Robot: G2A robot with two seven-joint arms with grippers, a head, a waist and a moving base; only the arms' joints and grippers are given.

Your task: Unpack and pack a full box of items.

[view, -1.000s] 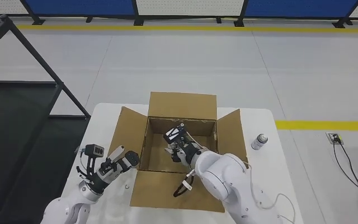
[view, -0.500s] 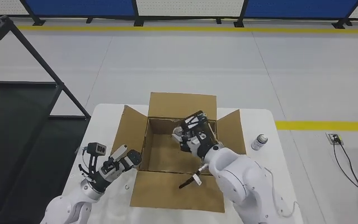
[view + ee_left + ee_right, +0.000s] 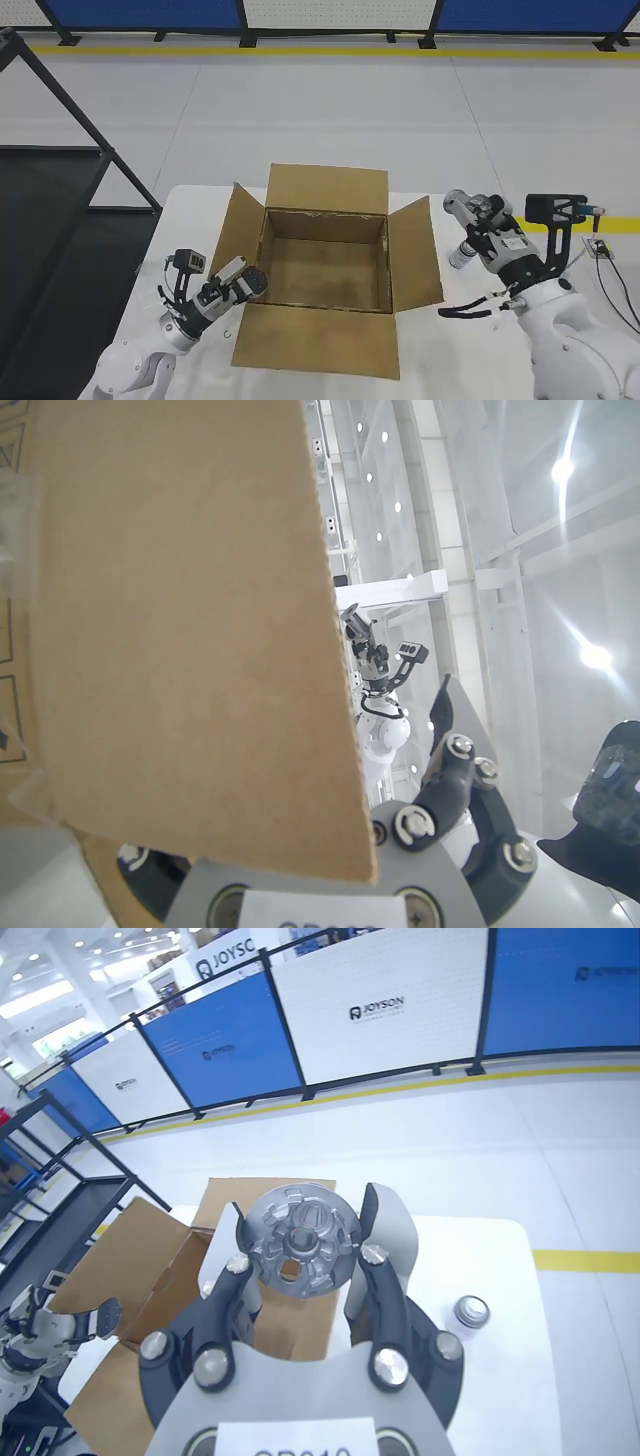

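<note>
Right gripper lifted metal disc out of box.

Far beyond the fingers of the right gripper: fence of blue and white panels on black posts, yellow floor line just in front of it, pale glossy floor between that and the white table. Off the left-finger side, a black metal rack with a dark shelf stands just beside the table. Off the right-finger side a second yellow line crosses the floor; bright ceiling lights overhead.
</note>
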